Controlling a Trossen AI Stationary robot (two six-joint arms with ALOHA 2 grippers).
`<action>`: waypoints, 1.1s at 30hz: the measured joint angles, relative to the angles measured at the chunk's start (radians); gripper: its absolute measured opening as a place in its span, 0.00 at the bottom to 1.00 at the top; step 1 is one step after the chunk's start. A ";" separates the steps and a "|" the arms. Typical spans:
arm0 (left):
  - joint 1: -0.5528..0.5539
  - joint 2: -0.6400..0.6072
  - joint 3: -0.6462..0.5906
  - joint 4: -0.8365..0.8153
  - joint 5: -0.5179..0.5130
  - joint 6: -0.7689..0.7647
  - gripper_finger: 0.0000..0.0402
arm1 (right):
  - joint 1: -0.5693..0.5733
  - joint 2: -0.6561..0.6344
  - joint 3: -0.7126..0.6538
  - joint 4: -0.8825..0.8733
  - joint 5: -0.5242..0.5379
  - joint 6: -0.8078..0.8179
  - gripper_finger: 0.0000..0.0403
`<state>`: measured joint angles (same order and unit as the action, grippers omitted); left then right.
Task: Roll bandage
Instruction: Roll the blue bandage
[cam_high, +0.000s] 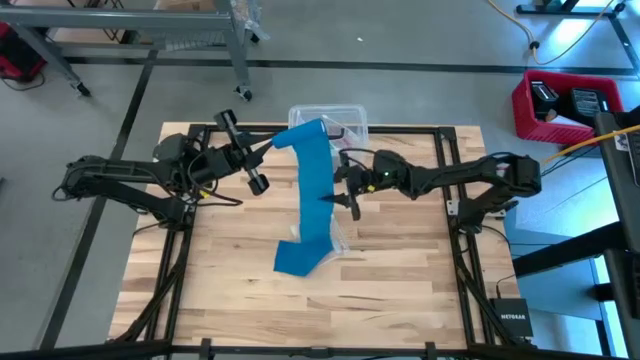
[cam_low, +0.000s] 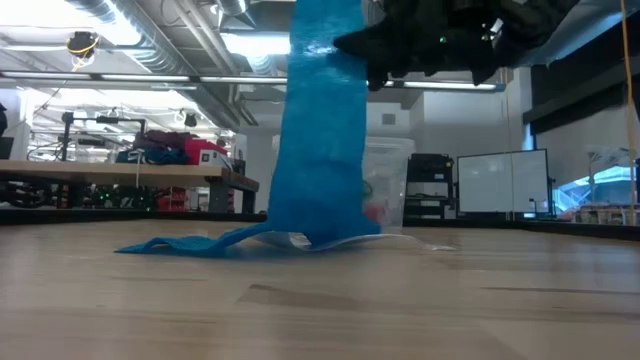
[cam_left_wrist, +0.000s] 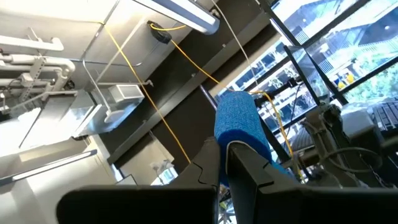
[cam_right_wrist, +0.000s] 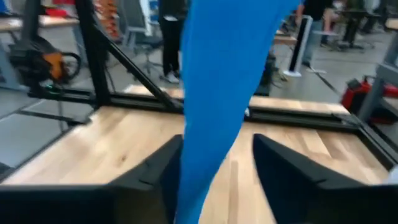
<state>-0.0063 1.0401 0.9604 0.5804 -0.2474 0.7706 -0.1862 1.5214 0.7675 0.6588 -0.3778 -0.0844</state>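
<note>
High view: the left hand (cam_high: 268, 150) is clenched on the top end of the bandage (cam_high: 314, 190), holding it up near the far edge of the table (cam_high: 230, 290) in front of a clear plastic box (cam_high: 345, 117), while the band hangs down and its tail lies crumpled on the wood. The right hand (cam_high: 345, 197) sits at the band's right edge, partway down. Low view: the bandage (cam_low: 325, 140) drops straight to the table (cam_low: 400, 310), tail trailing left. Left wrist view: its fingers (cam_left_wrist: 249, 180) pinch the blue end (cam_left_wrist: 239, 124) tight. Right wrist view: the fingers (cam_right_wrist: 292, 180) stand apart with the bandage (cam_right_wrist: 217, 93) running between them, not visibly squeezed. To roll well, I judge the right hand should guide the band lightly, keeping it flat and taut, while the left winds evenly.
</note>
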 joint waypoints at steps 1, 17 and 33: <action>0.000 0.000 0.000 0.002 0.000 0.000 0.01 | 0.009 0.014 0.004 -0.005 0.023 -0.005 0.39; 0.007 -0.003 0.000 -0.145 -0.251 0.083 0.01 | 0.373 -0.193 0.031 -0.182 0.160 -0.065 0.01; 0.039 0.090 -0.007 -0.510 -0.273 -0.084 0.01 | 0.562 -0.218 0.539 -0.821 0.396 -0.201 0.00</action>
<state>0.0332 1.1302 0.9535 0.0700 -0.5208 0.6865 0.3757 1.3037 1.3062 -0.1626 0.0186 -0.2858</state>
